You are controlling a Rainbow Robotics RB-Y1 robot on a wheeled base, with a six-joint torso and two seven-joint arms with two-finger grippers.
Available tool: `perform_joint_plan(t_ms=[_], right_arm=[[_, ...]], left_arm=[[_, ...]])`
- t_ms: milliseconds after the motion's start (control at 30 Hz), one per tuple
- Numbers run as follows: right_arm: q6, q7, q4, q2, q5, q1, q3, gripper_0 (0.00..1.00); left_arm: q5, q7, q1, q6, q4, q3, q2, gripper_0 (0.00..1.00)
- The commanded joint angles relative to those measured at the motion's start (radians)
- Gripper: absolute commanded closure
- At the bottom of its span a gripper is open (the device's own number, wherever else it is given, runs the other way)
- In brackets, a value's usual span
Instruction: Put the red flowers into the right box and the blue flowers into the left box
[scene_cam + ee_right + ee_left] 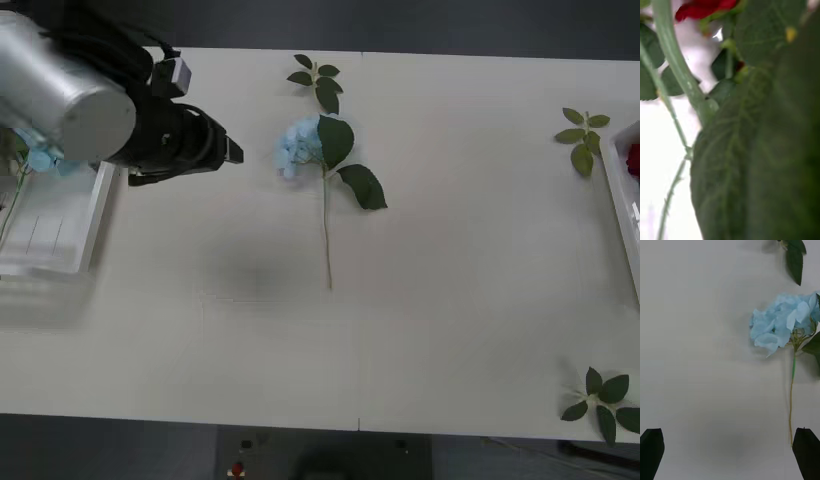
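A blue flower (300, 145) lies on the white table, head toward the far side, with its thin stem (326, 245) running toward me. My left gripper (232, 150) hovers just left of that head, and its black fingers (651, 450) stand open with nothing between them. In the left wrist view the blue flower (782, 322) lies off to one side of the open gap. The left box (85, 235) sits under my left arm with a blue flower (40, 157) in it. The right box (622, 200) holds a red flower (634, 160). My right wrist camera sits close against a red flower (703, 7), its stem (677, 60) and a big leaf (763, 157).
Loose green leaf sprigs lie behind the blue flower (318, 80), near the right box (582, 135) and at the near right corner (602, 400). The table's front edge (300, 420) runs across the bottom of the front view.
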Motion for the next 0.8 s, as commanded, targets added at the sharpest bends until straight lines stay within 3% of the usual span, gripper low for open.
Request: perform_joint_plan(t_ms=[33, 367, 400, 433, 467, 500, 533, 600, 800], right_arm=[[-0.011, -0.074, -0.006, 0.005, 0.073, -0.019, 0.007, 1.00], [-0.011, -0.046, -0.004, 0.004, 0.134, -0.014, 0.001, 1.00], [-0.013, -0.026, -0.006, 0.004, 0.151, -0.013, 0.001, 0.89], [-0.013, 0.000, -0.004, 0.004, 0.160, -0.010, 0.001, 0.67], [-0.014, 0.011, -0.004, 0.004, 0.165, -0.006, -0.001, 0.52], [-0.019, 0.031, -0.004, 0.001, 0.177, -0.003, -0.007, 0.27], [-0.023, 0.055, -0.004, -0.002, 0.186, 0.001, -0.010, 0.13], [-0.025, 0.087, -0.004, -0.007, 0.194, 0.009, -0.017, 0.04], [-0.019, 0.142, -0.004, -0.014, 0.186, 0.021, -0.054, 0.04]], left_arm=[[-0.089, 0.042, -0.089, 0.066, 0.052, -0.027, -0.092, 0.00], [-0.238, 0.062, -0.175, 0.036, 0.250, -0.113, -0.249, 0.00], [-0.258, 0.062, -0.179, 0.023, 0.276, -0.119, -0.267, 0.00], [-0.281, 0.062, -0.181, 0.008, 0.301, -0.123, -0.287, 0.00], [-0.293, 0.062, -0.181, 0.000, 0.313, -0.123, -0.295, 0.00], [-0.316, 0.062, -0.184, -0.013, 0.338, -0.130, -0.315, 0.00], [-0.338, 0.060, -0.184, -0.027, 0.358, -0.133, -0.332, 0.00], [-0.358, 0.059, -0.189, -0.046, 0.388, -0.143, -0.350, 0.00], [-0.390, 0.066, -0.215, -0.063, 0.459, -0.183, -0.398, 0.00]])
